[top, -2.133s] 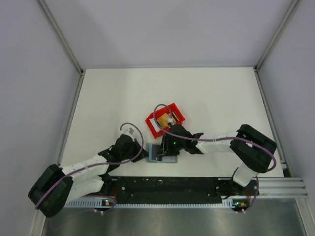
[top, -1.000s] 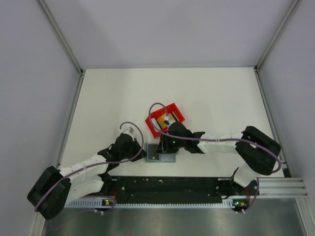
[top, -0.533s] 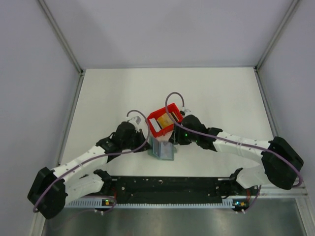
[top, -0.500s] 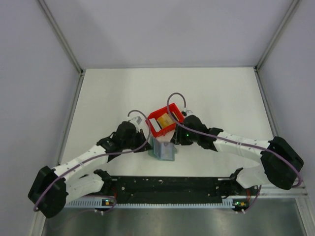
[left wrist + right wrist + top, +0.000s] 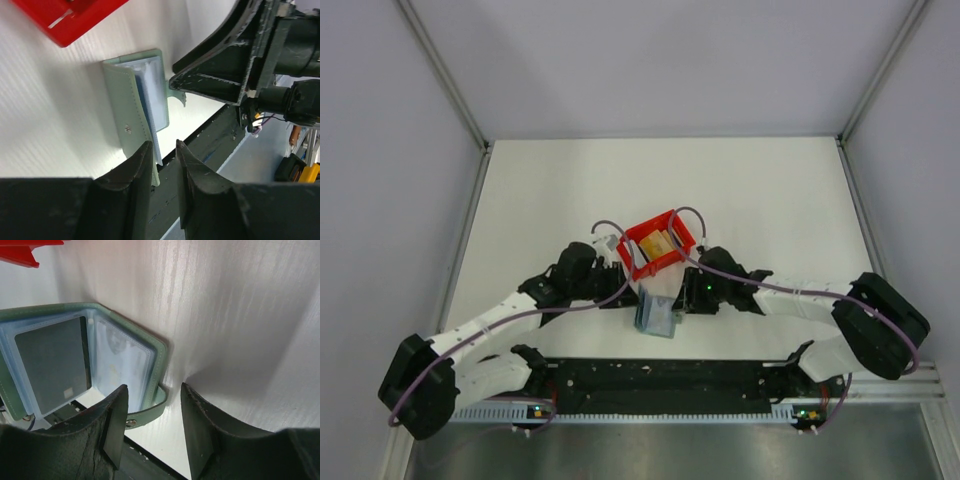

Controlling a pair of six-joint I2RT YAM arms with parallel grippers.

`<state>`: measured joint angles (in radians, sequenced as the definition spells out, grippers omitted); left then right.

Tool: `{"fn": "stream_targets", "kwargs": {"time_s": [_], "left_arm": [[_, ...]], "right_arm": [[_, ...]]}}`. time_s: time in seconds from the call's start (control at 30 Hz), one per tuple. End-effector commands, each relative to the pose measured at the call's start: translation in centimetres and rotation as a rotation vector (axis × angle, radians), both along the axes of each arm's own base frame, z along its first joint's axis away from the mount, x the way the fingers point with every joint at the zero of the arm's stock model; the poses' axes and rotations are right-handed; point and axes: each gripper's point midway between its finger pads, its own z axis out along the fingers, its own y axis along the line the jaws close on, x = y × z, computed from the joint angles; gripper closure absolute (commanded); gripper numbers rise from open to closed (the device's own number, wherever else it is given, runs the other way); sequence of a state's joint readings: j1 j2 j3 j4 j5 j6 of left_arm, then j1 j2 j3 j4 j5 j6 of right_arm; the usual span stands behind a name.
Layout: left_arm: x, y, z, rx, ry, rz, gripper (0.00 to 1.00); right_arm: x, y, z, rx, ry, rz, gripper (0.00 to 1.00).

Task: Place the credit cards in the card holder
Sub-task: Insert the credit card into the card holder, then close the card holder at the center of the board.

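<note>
The grey-green card holder (image 5: 658,315) is partly open near the table's front edge, its light blue sleeves fanned out (image 5: 152,95). One sleeve holds a grey card (image 5: 52,362). Tan credit cards (image 5: 656,245) lie in the red bin (image 5: 632,252). My left gripper (image 5: 163,146) is almost closed, with the lower corner of the holder's cover (image 5: 131,112) between its fingers. My right gripper (image 5: 153,389) is open beside the holder's snap strap (image 5: 150,412) and holds nothing.
The red bin (image 5: 75,15) is just behind the holder, between both wrists. The black front rail (image 5: 660,380) runs close below the holder. The right arm's gripper body (image 5: 235,65) is close beside the holder in the left wrist view.
The holder lay flat with both grippers on it. It was then lifted and opened. The right arm drew back to the right. The right gripper has let go and the red bin has stayed in place.
</note>
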<state>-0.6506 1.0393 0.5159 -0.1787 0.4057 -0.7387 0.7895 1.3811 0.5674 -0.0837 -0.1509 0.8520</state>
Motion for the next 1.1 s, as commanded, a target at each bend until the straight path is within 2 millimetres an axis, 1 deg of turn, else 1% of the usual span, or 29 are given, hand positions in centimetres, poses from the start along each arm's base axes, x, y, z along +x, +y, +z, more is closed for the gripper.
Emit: {"fn": "stream_targets", "kwargs": {"time_s": [0.0, 0.13, 0.27, 0.37, 0.4, 0.43, 0.47, 0.53, 0.57, 0.6, 0.63, 0.7, 0.77, 0.87, 0.97, 1.0, 1.07], "left_arm": [[0.6, -2.1, 3.1, -0.089, -0.087, -0.08, 0.69], [0.1, -3.3, 3.3, -0.114, -0.078, -0.124, 0.65], [-0.6, -4.9, 2.7, -0.14, -0.055, -0.164, 0.65], [-0.5, -5.5, 2.8, -0.132, -0.056, -0.155, 0.68], [0.2, -5.2, 3.0, -0.107, -0.084, -0.114, 0.68], [0.7, -4.0, 2.6, -0.04, -0.088, -0.055, 0.64], [1.4, -2.9, 2.6, 0.011, -0.118, 0.0, 0.59], [2.8, 0.6, 2.0, 0.172, -0.158, 0.142, 0.47], [3.3, 3.0, 1.2, 0.268, -0.15, 0.242, 0.39], [3.3, 4.7, 0.5, 0.333, -0.145, 0.297, 0.32], [3.2, 5.8, -0.2, 0.366, -0.137, 0.326, 0.26], [2.6, 7.1, -1.7, 0.389, -0.106, 0.36, 0.18], [2.2, 7.2, -3.2, 0.369, -0.068, 0.357, 0.15], [1.4, 6.4, -4.9, 0.331, -0.006, 0.322, 0.14], [1.2, 5.7, -6.0, 0.307, 0.024, 0.311, 0.14], [0.7, 5.1, -6.2, 0.28, 0.046, 0.285, 0.14], [0.4, 4.3, -6.4, 0.23, 0.058, 0.259, 0.14]], "right_arm": [[-0.2, 1.5, 0.1, 0.1, 0.041, -0.004, 0.53], [-0.1, 1.4, 0.0, 0.1, 0.04, -0.013, 0.53], [0.1, 1.1, 0.2, 0.091, 0.021, -0.03, 0.52], [0.2, 0.7, 0.4, 0.079, 0.011, -0.034, 0.52], [0.1, 0.7, 0.3, 0.077, 0.013, -0.035, 0.52], [0.2, 0.7, 0.3, 0.076, 0.012, -0.034, 0.51], [0.2, 0.7, 0.3, 0.076, 0.009, -0.034, 0.51], [0.3, 0.7, 0.3, 0.069, 0.004, -0.031, 0.51], [0.4, 0.7, 0.3, 0.069, 0.001, -0.029, 0.51], [0.4, 0.7, 0.3, 0.068, 0.0, -0.028, 0.51], [0.5, 0.7, 0.3, 0.068, 0.0, -0.027, 0.51], [0.4, 0.9, 0.3, 0.069, 0.007, -0.018, 0.5], [0.3, 1.1, 0.2, 0.071, 0.013, -0.011, 0.5], [0.3, 1.1, 0.2, 0.073, 0.013, -0.01, 0.5], [0.2, 1.1, 0.1, 0.075, 0.017, -0.005, 0.5], [0.2, 1.2, 0.1, 0.076, 0.017, -0.001, 0.5], [0.2, 1.2, 0.1, 0.079, 0.019, -0.001, 0.5]]}}
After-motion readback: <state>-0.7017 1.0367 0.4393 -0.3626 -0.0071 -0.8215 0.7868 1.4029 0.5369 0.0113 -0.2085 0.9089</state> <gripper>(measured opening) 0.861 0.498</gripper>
